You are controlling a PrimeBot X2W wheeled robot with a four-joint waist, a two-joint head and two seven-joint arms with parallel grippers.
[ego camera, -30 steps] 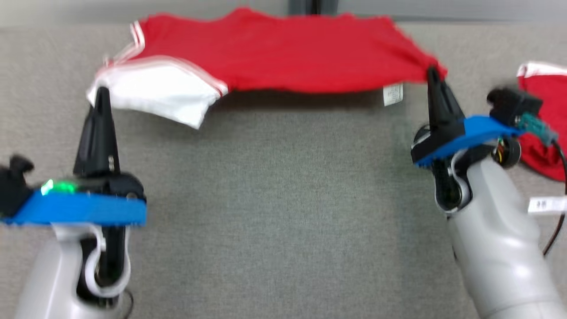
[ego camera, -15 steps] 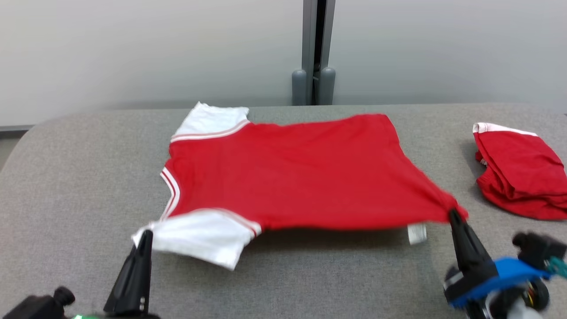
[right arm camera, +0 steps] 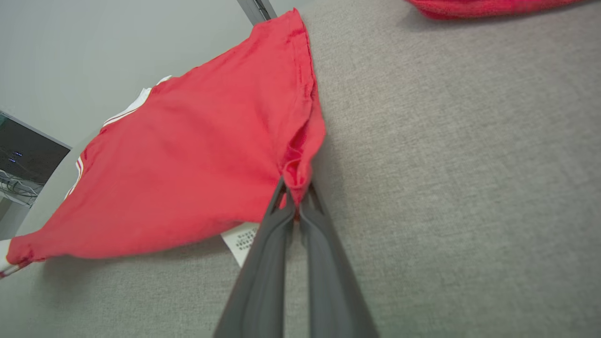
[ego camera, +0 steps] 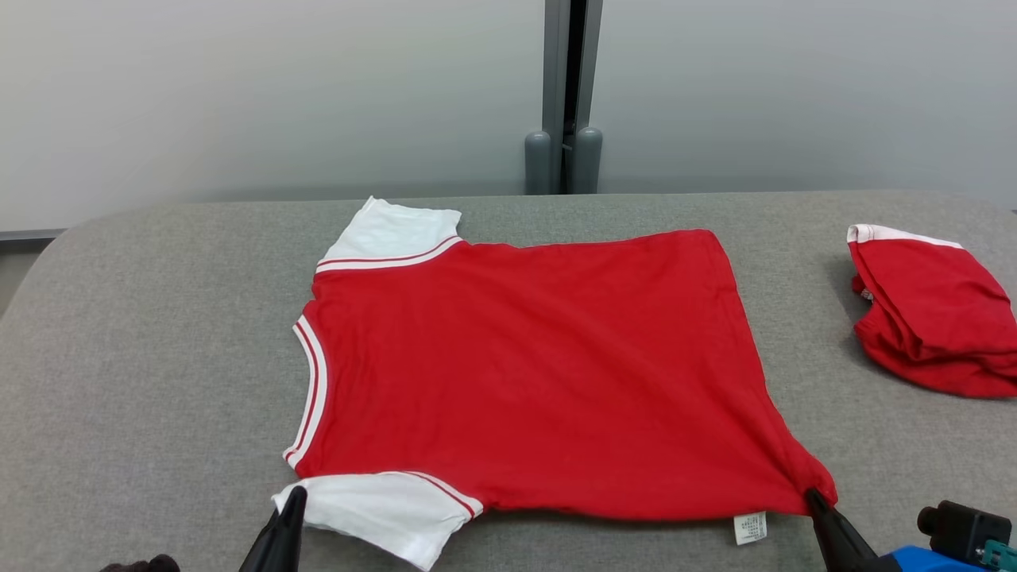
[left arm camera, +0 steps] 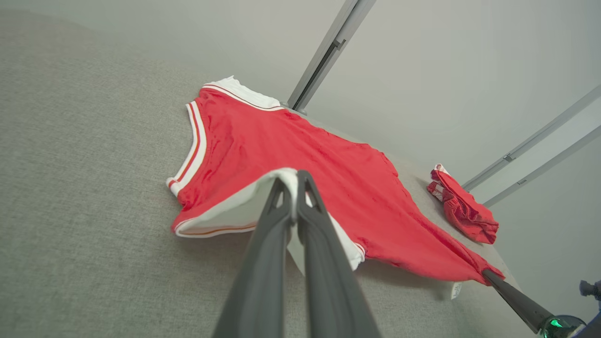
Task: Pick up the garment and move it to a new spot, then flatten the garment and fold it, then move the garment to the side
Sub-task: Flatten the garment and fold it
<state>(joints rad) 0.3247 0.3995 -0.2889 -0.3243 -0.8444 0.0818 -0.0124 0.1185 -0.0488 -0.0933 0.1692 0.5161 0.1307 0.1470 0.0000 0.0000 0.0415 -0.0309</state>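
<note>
**Pincers, pair: both clamped on the near edge of the red garment**

Left pincer (left arm camera: 293, 180): closed on the white sleeve (ego camera: 373, 512), cloth nipped between the fingertips and held a little off the desk (ego camera: 159, 357).
Right pincer (right arm camera: 293, 199): closed on the bunched hem corner (right arm camera: 296, 164), with the care label (ego camera: 750, 527) hanging just beside it on its inner side.

Garment (ego camera: 540, 373): red shirt with white sleeves, stretched between the two pincers and running away from them across the desk. The far sleeve and far hem lie flat.

Change noted: a second ago the shirt hung taut in the air between the pincers, with a broad shadow beneath. Half a second ago its near half was raised. Now nearly the whole body rests on the desk and only the two gripped corners are lifted. The head camera has also tilted, so part of the shift is the view's.

Reading: relocation and laying-out look finished, flattening is nearly so, and letting go and folding remain.

Containers: none catalogued. The desk carries the shirt and a second red garment (ego camera: 929, 318), folded, beyond and outward of the right pincer, well apart.
</note>
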